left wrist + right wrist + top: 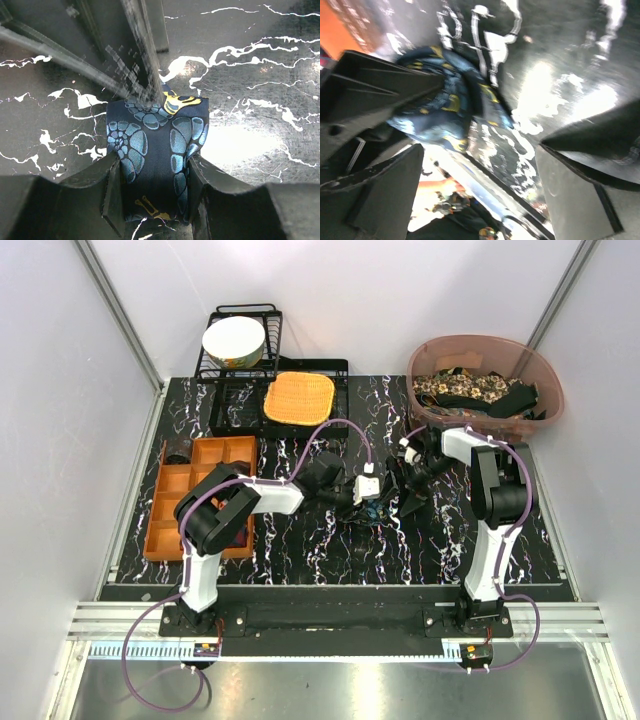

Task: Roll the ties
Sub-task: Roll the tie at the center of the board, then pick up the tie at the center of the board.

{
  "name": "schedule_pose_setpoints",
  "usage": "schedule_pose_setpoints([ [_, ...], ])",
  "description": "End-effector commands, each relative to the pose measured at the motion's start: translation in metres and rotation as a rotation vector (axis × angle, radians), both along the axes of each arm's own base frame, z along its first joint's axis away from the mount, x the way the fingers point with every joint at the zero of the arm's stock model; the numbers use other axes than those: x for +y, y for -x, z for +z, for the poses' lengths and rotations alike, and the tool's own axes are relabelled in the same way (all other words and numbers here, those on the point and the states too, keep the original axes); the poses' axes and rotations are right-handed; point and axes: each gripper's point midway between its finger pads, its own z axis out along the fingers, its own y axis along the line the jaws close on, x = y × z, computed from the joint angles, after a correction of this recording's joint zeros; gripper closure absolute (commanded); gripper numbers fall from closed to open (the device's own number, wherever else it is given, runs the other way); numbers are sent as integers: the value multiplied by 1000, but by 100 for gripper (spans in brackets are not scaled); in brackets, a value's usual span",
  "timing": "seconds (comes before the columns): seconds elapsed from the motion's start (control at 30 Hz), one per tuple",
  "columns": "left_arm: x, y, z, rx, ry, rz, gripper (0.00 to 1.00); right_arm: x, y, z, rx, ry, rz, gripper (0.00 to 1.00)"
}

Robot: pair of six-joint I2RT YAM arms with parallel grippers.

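Observation:
A dark blue tie with teal and yellow print lies rolled up on the black marbled table, near its middle. My left gripper is shut on the roll, one finger against each side. In the top view the left gripper and the roll sit between the two arms. My right gripper stands open and blurred just beside the tie, with nothing between its fingers. One of its fingers stands against the far end of the roll.
A brown tub at the back right holds several more ties. An orange woven mat and a wire rack with a bowl stand at the back. An orange divided tray lies on the left.

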Motion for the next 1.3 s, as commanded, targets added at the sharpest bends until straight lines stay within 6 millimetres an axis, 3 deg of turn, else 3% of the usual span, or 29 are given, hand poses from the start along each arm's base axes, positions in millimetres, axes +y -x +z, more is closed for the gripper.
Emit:
schedule_pose_setpoints([
  [0.0,50,29,-68,151,-278,54,95,16,-12,-1,-42,-79,-50,0],
  [0.1,49,28,-69,150,-279,53,95,16,-15,-18,-37,-57,-58,2],
  [0.27,50,30,-72,154,-284,48,95,33,-13,-27,-12,-139,-39,15],
  [0.6,49,29,-75,159,-284,45,95,45,-1,15,-85,-359,4,26],
  [0.73,49,30,-76,160,-286,42,95,42,2,26,-109,-379,-1,17],
  [0.9,50,30,-78,165,-290,46,95,46,2,35,-109,-424,-8,19],
  [1.07,50,31,-78,168,-290,43,95,45,-3,26,-115,-370,-10,38],
  [1.23,48,31,-77,169,-287,38,95,45,1,13,-100,-316,3,47],
  [1.27,48,30,-77,169,-286,41,95,44,2,9,-95,-301,3,58],
])
